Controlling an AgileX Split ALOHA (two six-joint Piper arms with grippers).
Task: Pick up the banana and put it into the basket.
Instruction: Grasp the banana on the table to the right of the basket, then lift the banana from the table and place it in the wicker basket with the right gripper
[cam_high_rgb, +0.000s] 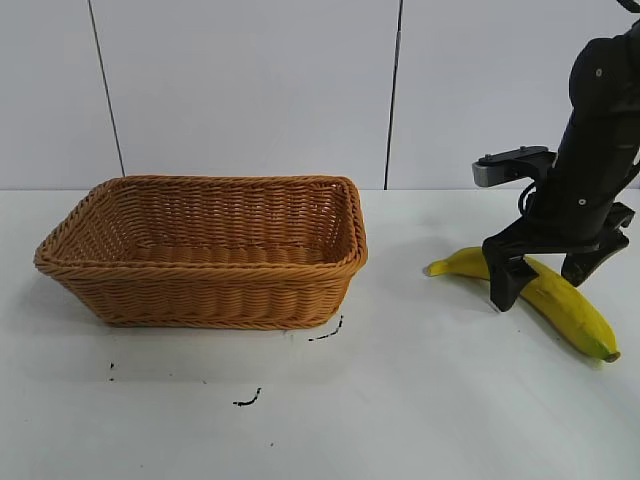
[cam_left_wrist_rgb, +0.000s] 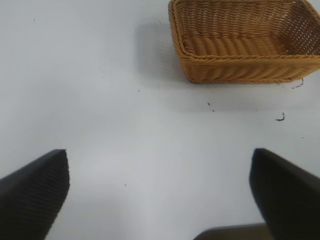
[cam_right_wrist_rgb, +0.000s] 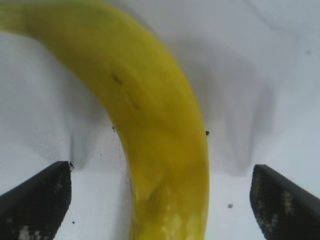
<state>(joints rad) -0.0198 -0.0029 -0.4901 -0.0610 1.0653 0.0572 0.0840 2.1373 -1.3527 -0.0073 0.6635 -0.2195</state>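
Note:
The yellow banana (cam_high_rgb: 562, 305) lies on the white table at the right. My right gripper (cam_high_rgb: 540, 285) is open and down over its middle, one finger on each side, tips at the table. In the right wrist view the banana (cam_right_wrist_rgb: 160, 150) runs between the two dark fingertips (cam_right_wrist_rgb: 40, 197) with a gap on both sides. The tan woven basket (cam_high_rgb: 205, 295) stands empty at the left centre; it also shows in the left wrist view (cam_left_wrist_rgb: 240, 70). My left gripper (cam_left_wrist_rgb: 160, 200) is open and empty above bare table, away from the basket; it is out of the exterior view.
Small black marks (cam_high_rgb: 248, 400) lie on the table in front of the basket. A white panelled wall stands behind the table. Bare white table lies between basket and banana.

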